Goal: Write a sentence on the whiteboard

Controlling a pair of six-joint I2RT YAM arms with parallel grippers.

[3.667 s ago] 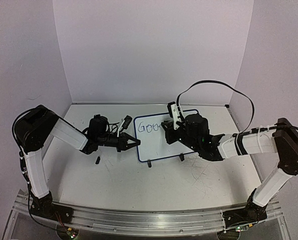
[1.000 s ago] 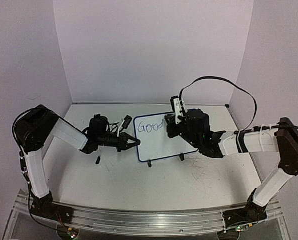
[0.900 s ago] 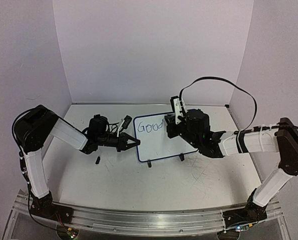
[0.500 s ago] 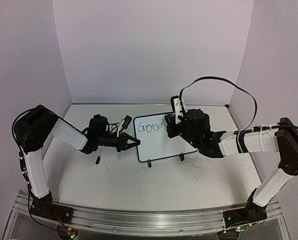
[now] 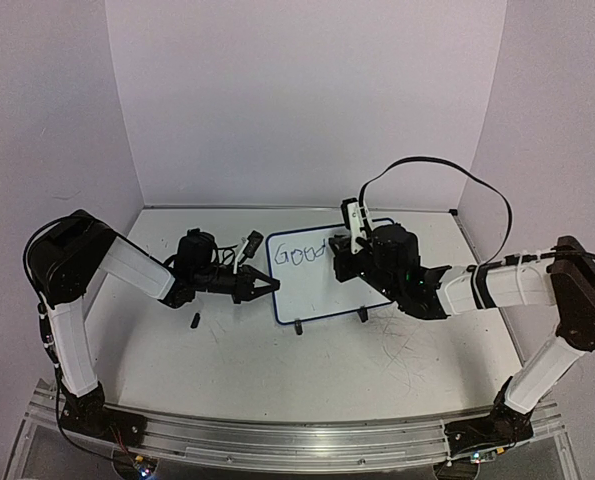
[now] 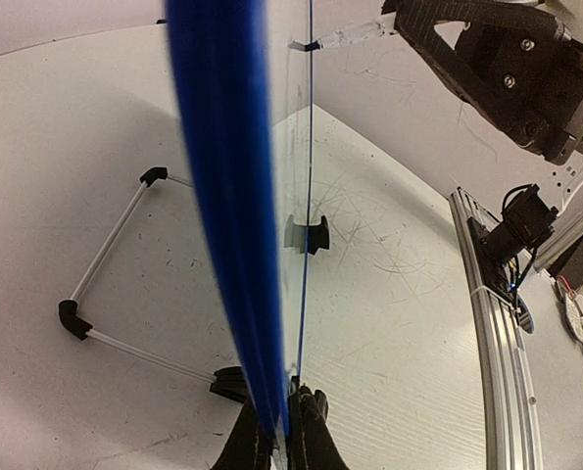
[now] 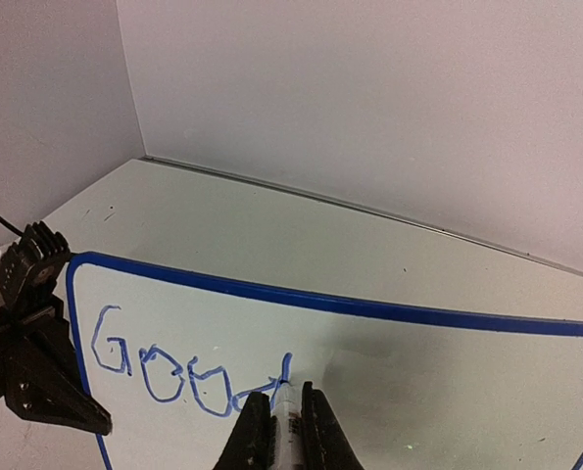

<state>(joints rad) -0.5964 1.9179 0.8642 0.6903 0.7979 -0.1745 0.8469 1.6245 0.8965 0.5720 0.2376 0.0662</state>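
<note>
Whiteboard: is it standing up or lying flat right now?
Standing. The whiteboard rests on its two black feet, and the left gripper pinches its blue edge.

My right arm covers the right part of the whiteboard, but there is no lettering past "Good". My right fingers hide part of the marker. Near my left fingers, the board's blue frame is blurred.
</note>
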